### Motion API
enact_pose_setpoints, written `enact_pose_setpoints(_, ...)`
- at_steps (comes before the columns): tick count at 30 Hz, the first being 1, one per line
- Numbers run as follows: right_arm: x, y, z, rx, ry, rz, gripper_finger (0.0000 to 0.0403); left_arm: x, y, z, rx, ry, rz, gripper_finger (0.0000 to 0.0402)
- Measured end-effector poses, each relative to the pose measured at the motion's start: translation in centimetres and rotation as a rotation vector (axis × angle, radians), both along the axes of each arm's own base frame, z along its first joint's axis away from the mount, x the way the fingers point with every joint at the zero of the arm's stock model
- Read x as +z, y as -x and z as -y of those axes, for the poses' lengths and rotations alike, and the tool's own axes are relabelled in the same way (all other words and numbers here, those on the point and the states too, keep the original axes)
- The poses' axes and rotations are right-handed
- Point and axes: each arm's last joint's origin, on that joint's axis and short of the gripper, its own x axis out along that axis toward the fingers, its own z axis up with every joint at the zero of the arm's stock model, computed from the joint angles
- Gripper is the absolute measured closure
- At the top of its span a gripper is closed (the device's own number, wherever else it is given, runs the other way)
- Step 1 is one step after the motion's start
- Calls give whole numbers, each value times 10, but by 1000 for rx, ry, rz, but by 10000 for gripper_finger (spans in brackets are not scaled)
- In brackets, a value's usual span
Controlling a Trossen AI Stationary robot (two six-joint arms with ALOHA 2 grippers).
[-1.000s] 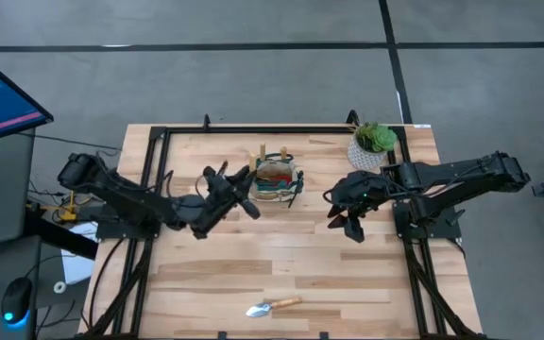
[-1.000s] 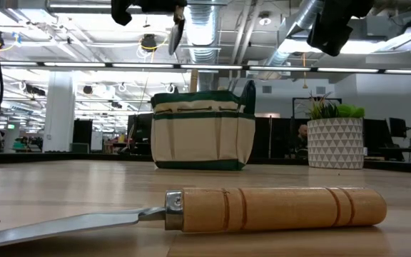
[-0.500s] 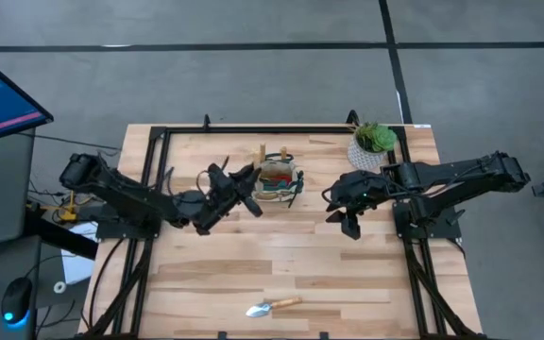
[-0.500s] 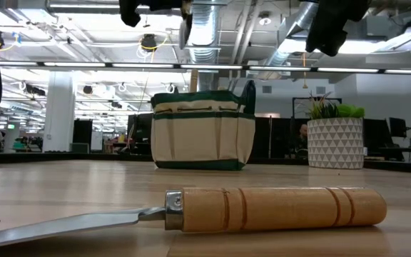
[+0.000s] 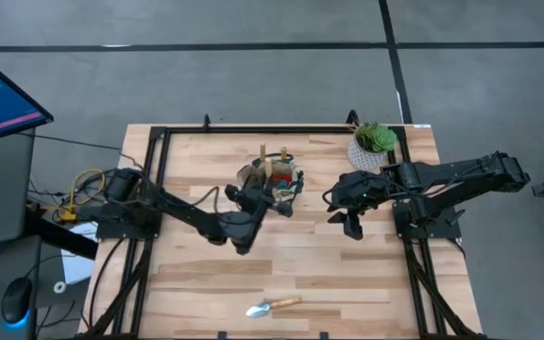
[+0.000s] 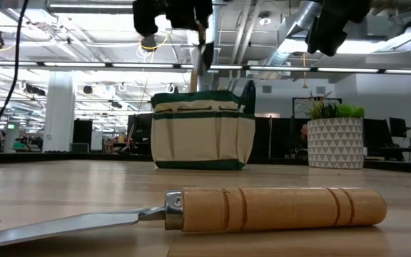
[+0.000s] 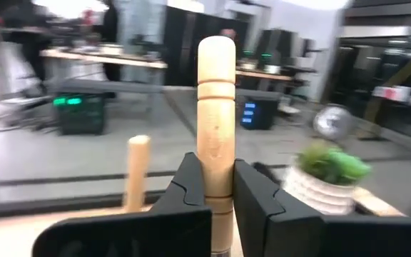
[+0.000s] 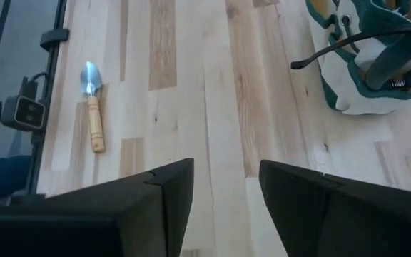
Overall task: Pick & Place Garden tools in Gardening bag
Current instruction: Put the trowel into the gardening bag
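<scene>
A: What has the left gripper (image 7: 218,187) got?

B: It is clamped on the wooden handle of a trowel (image 7: 216,107), low on the shaft, with the rounded butt standing up clear of the fingers (image 7: 188,182). In the low view the metal head hangs down from the gripper just above the mouth of the gardening bag (image 6: 203,130).

A: How will the tool behave?

B: Stiff, and I'd judge it light. The handle looks smooth and round, so it could twist in the grip, and the metal end probably pulls it nose-down. A hold across the middle of the handle looks safest to me.

A: And the bag?

B: Soft fabric walls, so likely to give if the blade catches the rim. Another wooden handle (image 5: 263,152) already stands up out of it in the overhead view, so the blade has to go in beside it.

A: The right gripper (image 5: 350,228)?

B: Fingers apart, holding nothing, hovering over bare table to the right of the bag and in front of the potted plant (image 5: 373,142). A second trowel (image 5: 274,306) lies flat near the table's front edge, well apart from both grippers
</scene>
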Motion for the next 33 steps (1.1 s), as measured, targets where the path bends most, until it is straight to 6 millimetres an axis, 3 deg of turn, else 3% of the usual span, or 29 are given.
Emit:
enact_pose_setpoints(16, -3, 4, 0, 43, 40, -45, 249, -52, -19, -7, 74, -28, -108, 395)
enact_pose_setpoints(26, -4, 4, 1, 43, 40, -49, 249, -45, -18, -20, 106, -53, -197, 395)
enact_pose_setpoints(33, -4, 5, 1, 41, 39, -52, 249, -61, -17, -26, 117, -54, -206, 395)
